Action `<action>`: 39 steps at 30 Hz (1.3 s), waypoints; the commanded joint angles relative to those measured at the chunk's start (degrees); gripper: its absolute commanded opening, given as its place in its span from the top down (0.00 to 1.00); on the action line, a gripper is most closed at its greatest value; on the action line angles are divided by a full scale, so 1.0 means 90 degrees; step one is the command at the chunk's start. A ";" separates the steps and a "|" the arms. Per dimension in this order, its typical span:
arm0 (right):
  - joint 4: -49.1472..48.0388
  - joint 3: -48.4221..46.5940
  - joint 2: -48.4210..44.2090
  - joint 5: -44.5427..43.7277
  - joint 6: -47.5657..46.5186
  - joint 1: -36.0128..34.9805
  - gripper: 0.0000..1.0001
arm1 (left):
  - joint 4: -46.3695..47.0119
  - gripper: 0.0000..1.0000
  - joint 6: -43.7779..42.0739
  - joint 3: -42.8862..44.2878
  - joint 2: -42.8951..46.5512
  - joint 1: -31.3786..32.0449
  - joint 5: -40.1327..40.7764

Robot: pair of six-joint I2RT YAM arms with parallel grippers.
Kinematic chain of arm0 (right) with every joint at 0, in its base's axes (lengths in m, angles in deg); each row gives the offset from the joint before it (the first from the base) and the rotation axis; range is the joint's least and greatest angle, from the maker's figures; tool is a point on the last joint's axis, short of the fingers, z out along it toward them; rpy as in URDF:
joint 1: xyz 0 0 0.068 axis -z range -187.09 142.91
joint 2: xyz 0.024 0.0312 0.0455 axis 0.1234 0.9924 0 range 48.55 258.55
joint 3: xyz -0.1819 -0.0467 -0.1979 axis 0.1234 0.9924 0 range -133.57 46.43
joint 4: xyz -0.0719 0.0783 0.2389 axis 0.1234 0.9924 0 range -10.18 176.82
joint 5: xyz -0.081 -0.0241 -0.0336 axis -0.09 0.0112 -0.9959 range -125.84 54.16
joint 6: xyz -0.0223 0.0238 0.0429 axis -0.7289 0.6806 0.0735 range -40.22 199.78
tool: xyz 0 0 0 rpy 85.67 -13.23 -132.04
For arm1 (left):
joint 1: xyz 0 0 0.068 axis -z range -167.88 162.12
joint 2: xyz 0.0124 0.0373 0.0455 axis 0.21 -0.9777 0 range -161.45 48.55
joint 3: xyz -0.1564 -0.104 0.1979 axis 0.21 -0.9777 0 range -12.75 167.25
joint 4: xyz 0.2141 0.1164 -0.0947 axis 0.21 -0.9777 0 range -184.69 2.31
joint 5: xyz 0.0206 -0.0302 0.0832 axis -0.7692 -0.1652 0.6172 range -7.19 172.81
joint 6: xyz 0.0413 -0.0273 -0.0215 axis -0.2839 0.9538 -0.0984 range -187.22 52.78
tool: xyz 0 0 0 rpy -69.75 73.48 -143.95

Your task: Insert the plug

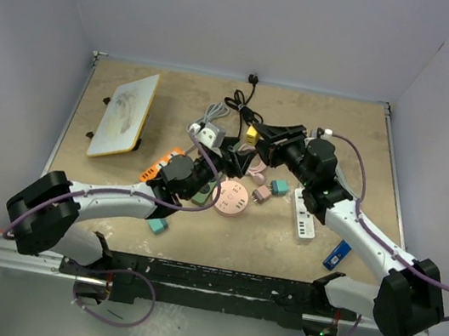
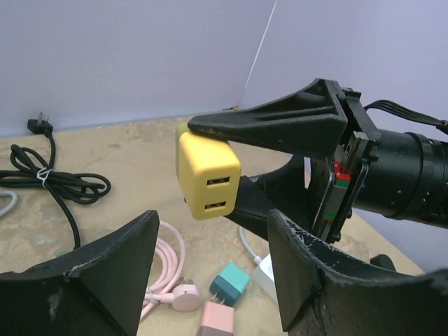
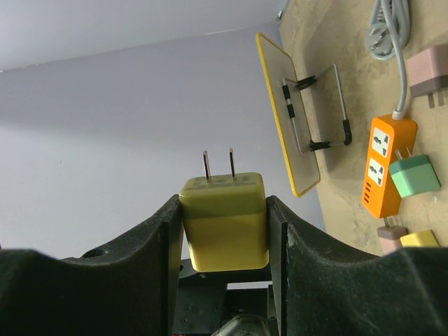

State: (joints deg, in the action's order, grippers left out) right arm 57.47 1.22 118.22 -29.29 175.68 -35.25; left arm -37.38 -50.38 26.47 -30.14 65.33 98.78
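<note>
From overhead the middle of the table (image 1: pixel 263 248) is hard to read. Both arms crowd over a heap of adapters and cords, and the left arm covers part of the orange power strip (image 1: pixel 156 167). There the yellow plug (image 1: pixel 251 133) is just a small bright patch among black fingers, at the far middle of the table. The wrist views make it plainer: it is a rounded yellow cube, raised off the surface, with two flat metal prongs on one face and two USB slots on the opposite one. The right gripper (image 3: pixel 224 210) pinches it by two opposite sides. In the left wrist view one of its fingers is mostly hidden behind the plug. The USB face looks toward the left gripper (image 2: pixel 213 234), whose fingers stand spread wide just short of the plug, touching nothing. Below them lie a teal adapter (image 2: pixel 229 282) and a pink adapter (image 2: pixel 217 323), the pink one cut off by the bottom edge.
</note>
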 commanded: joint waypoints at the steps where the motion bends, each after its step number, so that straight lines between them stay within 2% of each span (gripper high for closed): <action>1: -0.0047 -0.0278 -0.0066 -0.0283 0.0107 -0.0097 0.58 | 0.1289 0.40 -0.0251 0.0240 -0.0286 0.0045 0.0488; 5: -0.0020 -0.0185 -0.0133 -0.0384 0.0153 -0.0123 0.58 | 0.1785 0.53 -0.0112 0.0237 -0.0659 0.0054 0.0793; 15: -0.0284 -0.0096 0.0040 -0.0098 0.0200 -0.0122 0.56 | 0.2123 0.53 -0.0014 0.0545 -0.1360 0.0054 0.0898; 20: -0.0272 -0.0027 0.0045 -0.0008 0.0145 -0.0122 0.54 | 0.2135 0.71 -0.0191 0.0756 -0.1453 0.0053 0.1017; 22: -0.0244 0.0014 0.0058 0.0028 0.0038 -0.0117 0.46 | 0.2003 0.89 -0.0290 0.0845 -0.1447 0.0054 0.0946; 25: -0.0065 0.0073 -0.0008 0.0254 -0.0400 0.0003 0.23 | 0.1248 0.99 -0.0311 0.0972 -0.1242 -0.0002 0.0801; 27: -0.0001 0.0146 -0.0147 0.0242 -0.1195 0.0157 0.13 | 0.0247 1.00 -0.0089 0.1084 -0.0960 -0.0164 0.0476; 29: -0.0252 0.0270 -0.0285 0.0674 -0.2239 0.0465 0.09 | -0.0682 1.00 0.0274 0.1162 -0.0615 -0.0448 -0.0204; 34: -0.0892 0.0437 -0.0499 0.3066 -0.4429 0.1501 0.07 | -0.2791 1.00 0.1113 0.1410 0.0293 -0.1248 -0.2729; 36: -0.0883 0.0337 -0.0578 0.3898 -0.5412 0.1546 0.08 | -0.3708 1.00 0.1110 0.1575 0.0568 -0.1346 -0.3288; 39: -0.0757 0.0069 -0.0607 0.4960 -0.6236 0.1547 0.08 | -0.4713 1.00 0.1302 0.1991 0.0822 -0.1493 -0.3870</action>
State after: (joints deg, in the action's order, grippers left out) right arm 53.79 5.31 114.88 -4.09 137.74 -20.78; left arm -65.23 -42.71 38.38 -27.06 52.70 78.67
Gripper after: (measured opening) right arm 0.922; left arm 0.248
